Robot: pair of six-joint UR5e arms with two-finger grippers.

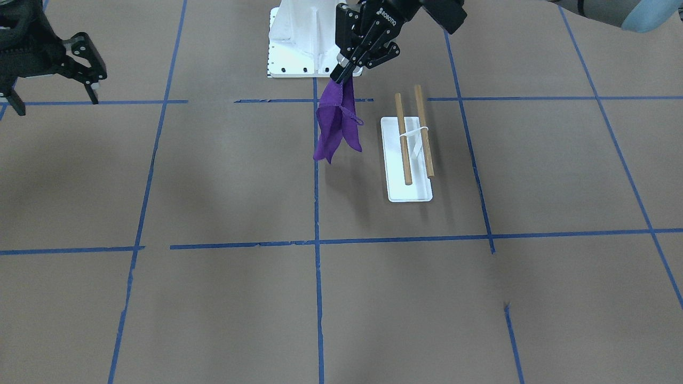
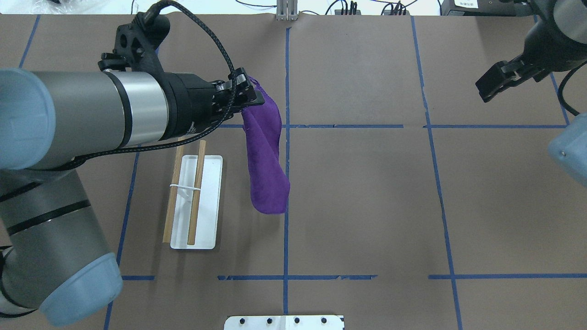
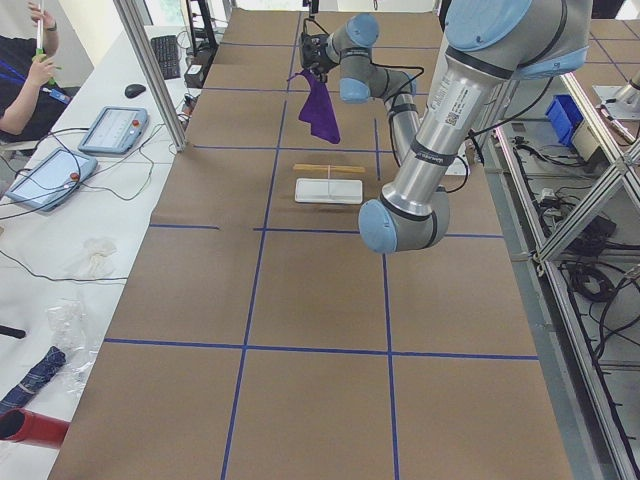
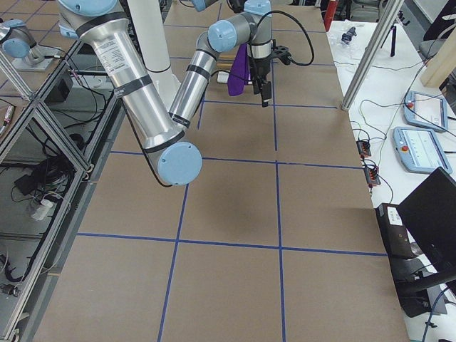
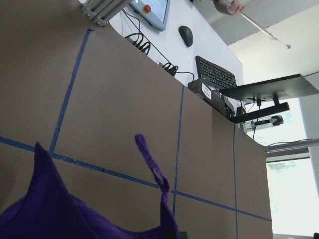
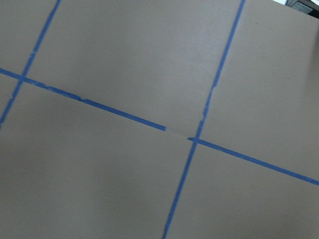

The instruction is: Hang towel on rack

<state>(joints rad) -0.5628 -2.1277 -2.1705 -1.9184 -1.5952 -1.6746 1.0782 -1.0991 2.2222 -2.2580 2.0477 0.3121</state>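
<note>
The towel (image 1: 336, 125) is a deep-purple cloth that hangs in the air from my left gripper (image 1: 342, 77), which is shut on its top corner. A thin loop (image 1: 356, 118) sticks out of its side. In the overhead view the towel (image 2: 266, 169) hangs beside the rack (image 2: 195, 201), to its right and apart from it. The rack (image 1: 408, 154) is a white tray base with two wooden rods held above it. The towel fills the bottom of the left wrist view (image 5: 60, 214). My right gripper (image 1: 53, 98) is open and empty, far off at the table's side.
The table is brown paper with a grid of blue tape lines (image 1: 317, 242). The robot's white base plate (image 1: 299, 48) stands just behind the towel. Keyboards and tablets (image 3: 110, 130) lie beyond the table's far edge.
</note>
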